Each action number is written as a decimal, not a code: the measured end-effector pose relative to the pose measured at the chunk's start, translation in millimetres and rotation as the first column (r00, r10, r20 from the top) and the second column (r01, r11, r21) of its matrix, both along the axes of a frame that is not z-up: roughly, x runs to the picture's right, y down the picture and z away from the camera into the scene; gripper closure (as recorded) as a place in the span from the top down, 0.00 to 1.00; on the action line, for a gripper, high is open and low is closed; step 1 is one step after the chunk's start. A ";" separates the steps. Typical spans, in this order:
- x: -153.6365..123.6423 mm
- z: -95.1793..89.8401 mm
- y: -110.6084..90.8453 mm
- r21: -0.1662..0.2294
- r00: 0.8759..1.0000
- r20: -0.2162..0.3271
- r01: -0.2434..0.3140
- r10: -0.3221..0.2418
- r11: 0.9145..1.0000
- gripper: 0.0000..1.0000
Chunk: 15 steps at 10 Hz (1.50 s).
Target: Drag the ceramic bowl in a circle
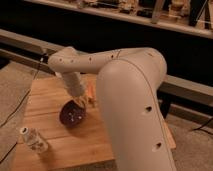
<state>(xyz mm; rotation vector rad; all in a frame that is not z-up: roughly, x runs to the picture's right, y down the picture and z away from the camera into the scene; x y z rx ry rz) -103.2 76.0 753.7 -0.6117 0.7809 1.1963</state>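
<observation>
White and jointed, the arm (125, 95) bends down from the right foreground and reaches left over the table (50, 100), ending in the gripper (81, 102), which sits low at the upper right edge of the bowl (72, 113). Whether its fingers are spread or closed cannot be told; the wrist hides them, and it is unclear whether they grip the rim or only press against it.

Dark maroon and glossy, the bowl shows against the wooden table a little left of its middle, touching the gripper's tip. Its inside faces the camera, with small bright specks on the glaze and a paler rim showing along the top.

Near the front left corner of the table stands a small pale bottle (34, 140), well apart from the bowl.

Just beside the gripper, on its right, a small orange thing (90, 90) shows on the wood; what it is cannot be made out.

Behind the table runs a long grey rail (30, 42), with a dark wall above it and a shelf (150, 17) of blurred items at the top. A thin cable (22, 97) trails across the floor at the left.
</observation>
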 end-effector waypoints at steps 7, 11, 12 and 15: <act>-32.6 18.8 -5.5 -0.008 0.998 0.049 -0.027 0.027 1.000 0.00; -40.9 16.3 1.2 -0.023 0.996 0.079 -0.032 0.033 0.999 0.00; -40.8 16.3 1.1 -0.023 0.996 0.079 -0.032 0.033 0.999 0.06; -40.6 16.4 1.2 -0.023 0.996 0.079 -0.032 0.033 0.999 0.35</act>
